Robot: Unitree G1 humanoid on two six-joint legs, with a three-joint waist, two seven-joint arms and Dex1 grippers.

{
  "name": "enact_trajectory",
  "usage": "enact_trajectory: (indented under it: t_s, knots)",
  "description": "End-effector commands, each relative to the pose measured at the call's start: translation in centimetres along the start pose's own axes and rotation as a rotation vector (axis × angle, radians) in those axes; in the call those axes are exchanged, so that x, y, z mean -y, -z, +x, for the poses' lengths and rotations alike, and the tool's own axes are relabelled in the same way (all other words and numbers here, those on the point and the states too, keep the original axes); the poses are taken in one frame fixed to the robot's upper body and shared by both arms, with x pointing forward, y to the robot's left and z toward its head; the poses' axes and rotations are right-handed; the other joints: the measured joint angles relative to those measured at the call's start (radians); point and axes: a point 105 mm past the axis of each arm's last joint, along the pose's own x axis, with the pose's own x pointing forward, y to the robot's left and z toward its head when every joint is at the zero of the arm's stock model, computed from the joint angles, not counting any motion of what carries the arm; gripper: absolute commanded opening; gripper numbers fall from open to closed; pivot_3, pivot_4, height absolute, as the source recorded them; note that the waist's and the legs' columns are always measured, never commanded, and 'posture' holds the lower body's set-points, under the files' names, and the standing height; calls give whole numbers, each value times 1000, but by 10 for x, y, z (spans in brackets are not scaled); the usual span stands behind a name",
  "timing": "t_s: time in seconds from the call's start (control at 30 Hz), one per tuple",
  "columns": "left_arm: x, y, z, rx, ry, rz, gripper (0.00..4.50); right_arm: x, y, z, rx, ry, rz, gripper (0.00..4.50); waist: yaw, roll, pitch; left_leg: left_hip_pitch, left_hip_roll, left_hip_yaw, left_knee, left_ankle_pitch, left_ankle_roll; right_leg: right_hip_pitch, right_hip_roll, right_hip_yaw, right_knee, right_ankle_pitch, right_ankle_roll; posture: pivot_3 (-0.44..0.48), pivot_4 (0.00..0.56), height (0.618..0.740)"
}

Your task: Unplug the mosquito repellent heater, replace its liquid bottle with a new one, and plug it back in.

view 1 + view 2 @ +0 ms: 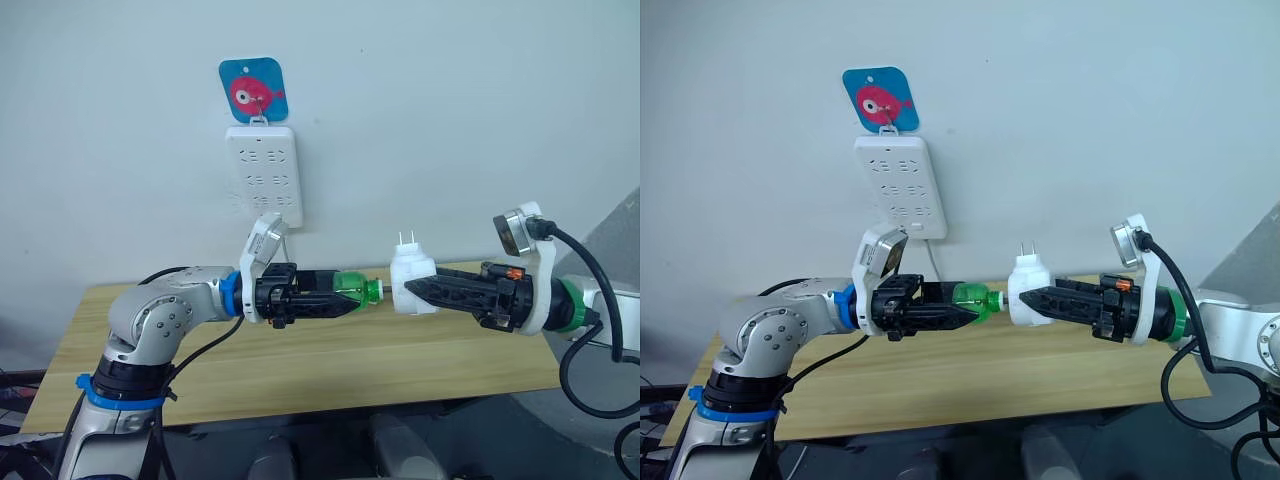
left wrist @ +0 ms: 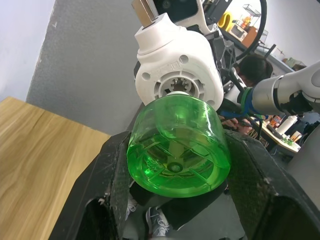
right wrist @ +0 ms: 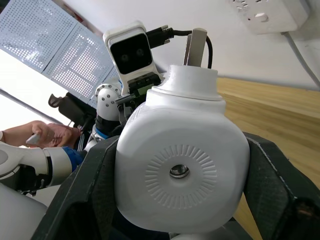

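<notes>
Gripping a glossy green bottle (image 1: 357, 288) mid-frame, left gripper (image 1: 335, 300), right gripper (image 1: 420, 290) pinching the smooth rounded white heater (image 1: 411, 277), pale wood table (image 1: 300, 360), plain wall (image 1: 450, 100) behind.

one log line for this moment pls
heater: unplugged, held in right claw | green bottle: in left claw, neck at heater | power strip: on wall

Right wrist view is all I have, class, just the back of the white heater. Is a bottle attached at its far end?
Observer: Yes, the left gripper holds a green bottle, its neck at the heater.
Operator: Where is the heater?
Observer: In the right gripper, above the wooden table, unplugged.
Operator: And the power strip?
Observer: The power strip hangs on the wall below a blue fish hook.
</notes>
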Motion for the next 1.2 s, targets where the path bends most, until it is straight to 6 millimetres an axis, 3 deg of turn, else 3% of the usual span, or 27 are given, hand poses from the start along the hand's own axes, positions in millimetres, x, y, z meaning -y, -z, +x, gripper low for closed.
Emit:
enact_trajectory:
  t_s: [0.03, 0.5, 1.2]
  knots:
    - [6, -2, -6, -27, 8, 52, 2356, -10, -5, -1, 8, -35, -33, 3039, 0, 0, 0, 0, 0, 0, 0, 0, 0, 0, 0, 0, 0, 0, 0, -190, 70, 692]
    - [14, -15, -17, 15, -17, 57, 2356, -7, -9, -8, 35, -41, 7, 3039, 1, 0, 0, 0, 0, 0, 0, 0, 0, 0, 0, 0, 0, 0, 0, -186, 68, 692]
    - [13, -18, -9, 13, -6, 68, 2356, -11, -7, -4, 33, -75, 8, 3039, 1, 0, 0, 0, 0, 0, 0, 0, 0, 0, 0, 0, 0, 0, 0, -184, 66, 692]
